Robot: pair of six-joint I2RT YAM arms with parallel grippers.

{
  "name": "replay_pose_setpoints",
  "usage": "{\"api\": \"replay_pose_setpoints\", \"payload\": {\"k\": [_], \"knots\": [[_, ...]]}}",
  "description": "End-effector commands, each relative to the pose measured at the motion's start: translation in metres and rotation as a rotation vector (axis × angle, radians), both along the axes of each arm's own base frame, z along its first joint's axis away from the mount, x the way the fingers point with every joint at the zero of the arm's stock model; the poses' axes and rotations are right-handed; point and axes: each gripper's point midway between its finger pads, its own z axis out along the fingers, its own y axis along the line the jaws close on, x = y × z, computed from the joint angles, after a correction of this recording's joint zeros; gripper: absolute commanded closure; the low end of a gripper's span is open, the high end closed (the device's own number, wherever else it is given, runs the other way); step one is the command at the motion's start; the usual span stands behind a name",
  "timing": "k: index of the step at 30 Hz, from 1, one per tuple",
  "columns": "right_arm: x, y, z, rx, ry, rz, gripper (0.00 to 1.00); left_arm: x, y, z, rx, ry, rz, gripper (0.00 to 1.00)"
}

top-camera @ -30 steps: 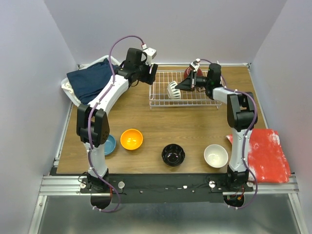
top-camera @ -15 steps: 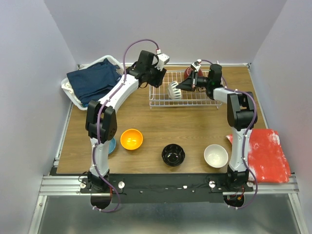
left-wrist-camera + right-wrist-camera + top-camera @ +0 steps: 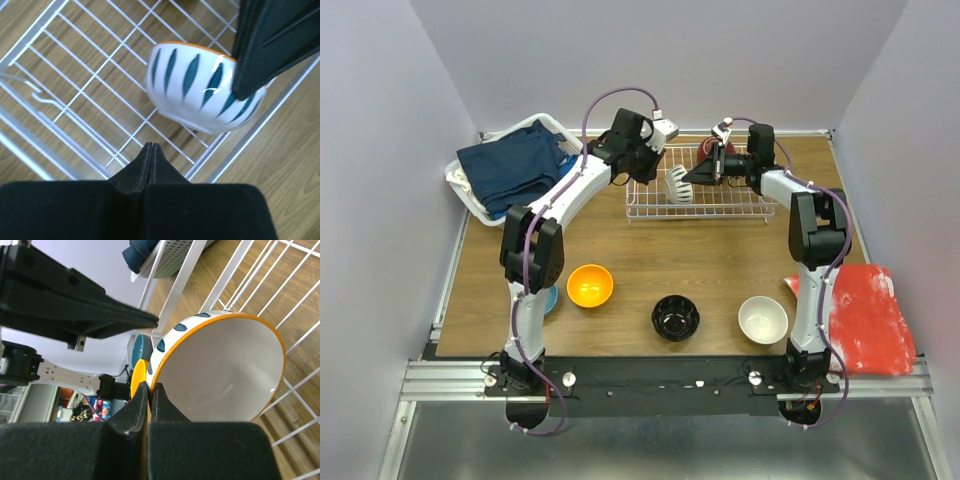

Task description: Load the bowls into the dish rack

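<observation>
A white bowl with blue leaf marks and an orange rim (image 3: 676, 186) (image 3: 200, 87) (image 3: 220, 370) stands tilted on edge inside the white wire dish rack (image 3: 720, 205) (image 3: 75, 75). My right gripper (image 3: 689, 179) (image 3: 150, 386) is shut on its rim. My left gripper (image 3: 648, 172) (image 3: 151, 145) is shut and empty over the rack's left part, just short of that bowl. A maroon bowl (image 3: 706, 152) shows behind the right gripper. On the table lie an orange bowl (image 3: 590, 285), a black bowl (image 3: 675, 318), a white bowl (image 3: 763, 320) and a blue bowl (image 3: 549, 297) half hidden by the left arm.
A white plastic basket (image 3: 463, 188) with dark blue cloth stands at the back left. A red cloth (image 3: 865, 318) lies at the right front edge. Walls close in the table on three sides.
My left gripper has shut and swung right from the rack's left edge to a spot beside the held bowl. The right gripper and its bowl have barely moved.
</observation>
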Motion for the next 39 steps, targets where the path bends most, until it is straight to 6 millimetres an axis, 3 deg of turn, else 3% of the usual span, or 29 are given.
{"api": "replay_pose_setpoints", "payload": {"k": [1,10,17,22,32,35,38,39], "knots": [[0.014,-0.028,-0.029,-0.121,-0.003,-0.112,0.94,-0.015,-0.030,-0.006,-0.051,0.038,-0.082,1.00],[0.014,-0.046,-0.038,-0.173,0.017,-0.152,0.93,-0.016,-0.053,-0.016,-0.070,0.050,-0.096,1.00],[0.020,-0.071,-0.043,-0.307,-0.013,-0.216,0.72,-0.015,-0.074,-0.016,-0.100,0.044,-0.116,1.00],[0.017,-0.088,-0.041,-0.387,-0.035,-0.251,0.66,-0.013,-0.087,-0.019,-0.119,0.048,-0.123,1.00],[0.013,-0.098,-0.040,-0.456,-0.050,-0.289,0.61,-0.013,-0.085,-0.019,-0.109,0.043,-0.114,1.00],[0.016,-0.105,-0.029,-0.500,-0.069,-0.314,0.59,-0.014,-0.082,-0.004,-0.112,0.018,-0.111,1.00],[0.016,-0.112,-0.016,-0.559,-0.112,-0.330,0.57,-0.019,-0.076,0.030,-0.129,-0.033,-0.110,0.99],[0.017,-0.117,-0.004,-0.585,-0.155,-0.343,0.56,-0.023,-0.072,0.054,-0.144,-0.068,-0.110,0.99]]}}
